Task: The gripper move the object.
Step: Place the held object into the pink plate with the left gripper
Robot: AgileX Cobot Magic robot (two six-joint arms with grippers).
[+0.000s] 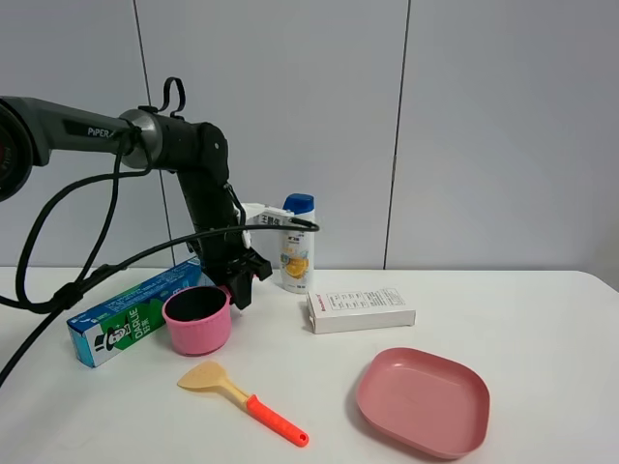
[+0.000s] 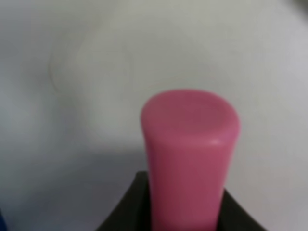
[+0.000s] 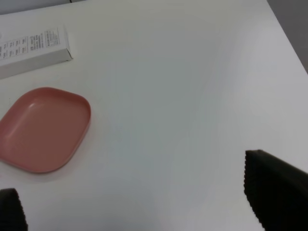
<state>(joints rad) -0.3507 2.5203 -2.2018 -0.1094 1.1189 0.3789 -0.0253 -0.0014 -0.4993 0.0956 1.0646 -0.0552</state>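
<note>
Pink saucepan (image 1: 197,321) is sitting on the table (image 1: 542,319) right beside the toothpaste box (image 1: 126,324) with my left gripper (image 1: 242,278) clamped on its handle (image 2: 190,159), so I reckon a loose grip could let it twist and clip the box or spatula (image 1: 239,393) on the lift

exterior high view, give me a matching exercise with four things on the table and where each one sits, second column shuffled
Things:
1. saucepan
2. spatula
3. pink square plate
4. bottle

Places:
a. standing upright at the back
b. at the front right
c. right beside the green and blue toothpaste box
d. lying flat at the front, left of centre

Pairs: 1-c, 2-d, 3-b, 4-a
</note>
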